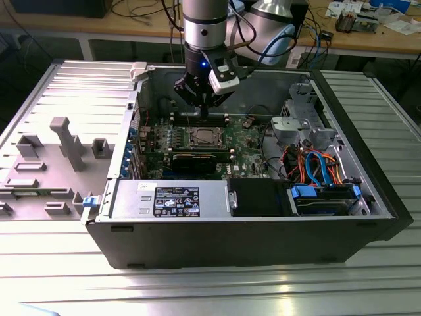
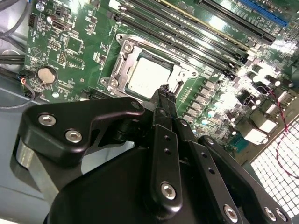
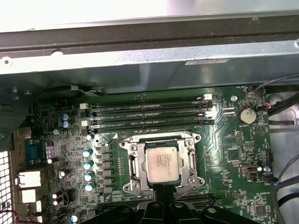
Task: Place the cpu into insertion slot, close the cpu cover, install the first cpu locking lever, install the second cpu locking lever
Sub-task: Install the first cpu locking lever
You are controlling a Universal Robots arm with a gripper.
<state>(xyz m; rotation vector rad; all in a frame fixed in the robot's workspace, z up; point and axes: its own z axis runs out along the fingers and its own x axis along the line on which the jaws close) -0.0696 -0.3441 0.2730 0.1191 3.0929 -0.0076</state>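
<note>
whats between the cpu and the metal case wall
The long black memory slots lie between the cpu and the case wall, in the first wrist view.

My arm [image 1: 204, 26] is a silver-grey cylinder with a small blue light [image 1: 205, 64]; a pale camera box [image 1: 224, 74] sits at its wrist. The claw [image 2: 163, 91] is matte black, studded with silver screws [image 2: 47, 120].

A ribbed metal table [image 1: 59, 276] glints under bright light, with a cluttered wooden workbench [image 1: 388, 41] behind.

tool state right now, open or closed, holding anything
Tool: closed, holding nothing that shows, tips at the edge of the cpu cover.
</note>
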